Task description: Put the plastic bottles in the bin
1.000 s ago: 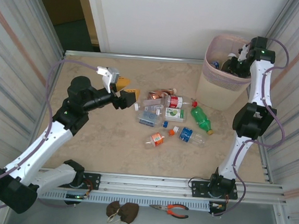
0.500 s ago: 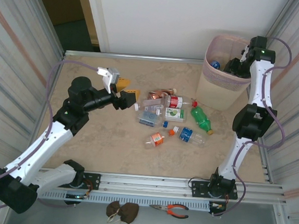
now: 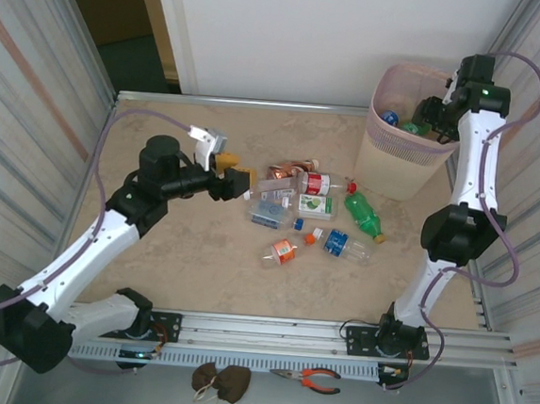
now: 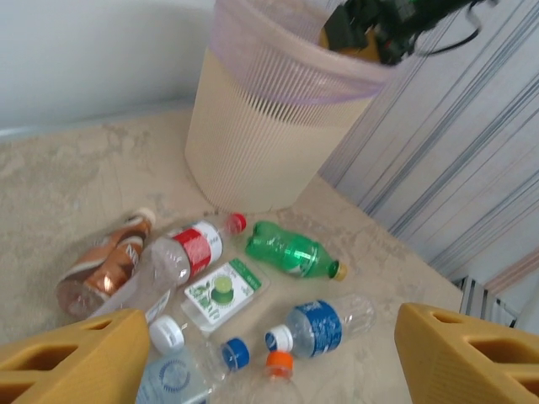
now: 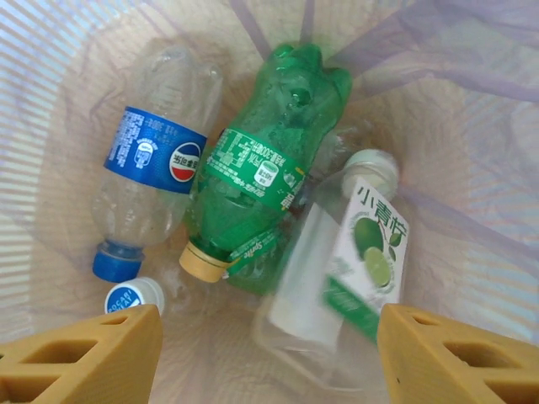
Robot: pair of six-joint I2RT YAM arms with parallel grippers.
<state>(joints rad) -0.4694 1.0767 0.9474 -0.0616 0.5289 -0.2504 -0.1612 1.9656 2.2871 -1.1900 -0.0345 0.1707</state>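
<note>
the right claw (image 5: pixel 269 324) hangs open and empty above the bin (image 3: pixel 391 170), where a green bottle (image 5: pixel 261 160) lies with others, so that drop looks done; the left claw (image 4: pixel 274 324), also open and empty, hovers near the plastic bottles (image 3: pixel 315 206) on the desk (image 3: pixel 199 253) and must next lower onto one.

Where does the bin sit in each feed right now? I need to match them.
Top external: the bin stands at the far right of the table.
Left wrist: the bin is upper centre, behind the loose bottles.
Right wrist: looking down into the bin, with its ribbed wall at left.
Shared landmark: the pink liner over its rim.
</note>
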